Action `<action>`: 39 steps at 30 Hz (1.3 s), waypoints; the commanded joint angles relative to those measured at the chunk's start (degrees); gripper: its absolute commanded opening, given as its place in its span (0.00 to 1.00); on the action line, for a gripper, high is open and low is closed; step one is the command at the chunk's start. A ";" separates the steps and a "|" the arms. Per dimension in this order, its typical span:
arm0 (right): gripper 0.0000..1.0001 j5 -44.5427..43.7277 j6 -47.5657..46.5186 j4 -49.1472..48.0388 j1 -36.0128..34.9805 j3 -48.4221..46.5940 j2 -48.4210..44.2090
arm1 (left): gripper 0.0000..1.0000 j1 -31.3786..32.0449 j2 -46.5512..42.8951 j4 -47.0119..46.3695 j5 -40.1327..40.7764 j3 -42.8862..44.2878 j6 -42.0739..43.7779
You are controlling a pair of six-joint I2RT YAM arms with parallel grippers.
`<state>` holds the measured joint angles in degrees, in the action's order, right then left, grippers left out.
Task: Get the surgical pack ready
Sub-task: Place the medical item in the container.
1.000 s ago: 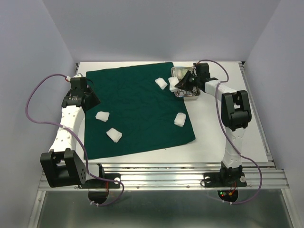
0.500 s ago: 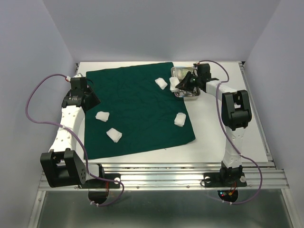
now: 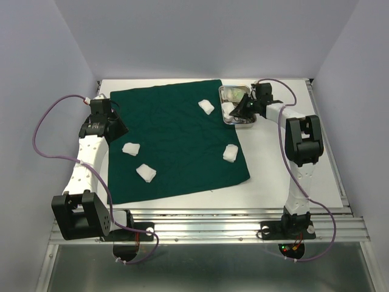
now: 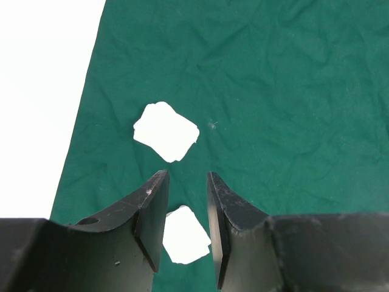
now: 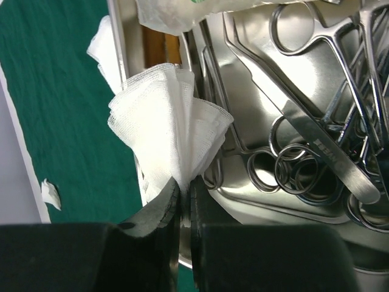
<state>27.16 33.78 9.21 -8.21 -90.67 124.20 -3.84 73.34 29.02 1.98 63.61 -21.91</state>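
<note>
The dark green drape (image 3: 176, 140) lies flat on the table. Three loose gauze pads (image 3: 131, 148) (image 3: 146, 173) (image 3: 230, 152) rest on it, and one more (image 3: 206, 106) near the steel tray (image 3: 246, 125) at the drape's far right corner. My right gripper (image 5: 185, 185) is shut on a fanned gauze pad (image 5: 167, 115) over the tray's left rim (image 5: 121, 36). Scissors and forceps (image 5: 316, 146) lie in the tray, with a packet (image 5: 182, 12) at its far end. My left gripper (image 4: 186, 182) hangs open above the drape's left part, over a gauze pad (image 4: 185, 236), with nothing in it.
White table (image 3: 292, 182) shows right of and in front of the drape. Another gauze pad (image 4: 166, 131) lies just beyond the left fingertips. One of the gauze pads lies on the drape by the drape's edge. Enclosure walls stand on both sides.
My right gripper has carried its gauze pad slightly to the right, further over the tray. The left arm has not moved.
</note>
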 commanded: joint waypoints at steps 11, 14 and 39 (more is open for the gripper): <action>0.06 -2.63 -2.58 3.79 0.47 -0.91 2.27 | 0.42 0.14 -0.39 -0.36 -0.13 0.98 0.47; 0.26 -3.78 -2.49 4.23 0.47 -0.91 1.22 | 0.42 0.15 -0.48 -0.36 -0.13 0.90 0.47; 0.46 -28.98 -14.26 18.81 -10.06 -15.04 -7.40 | 0.42 0.23 0.13 -0.89 -1.10 1.16 -0.24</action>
<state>8.10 24.97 23.70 -12.78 -99.81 118.10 -3.86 73.45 28.97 1.21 63.61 -21.96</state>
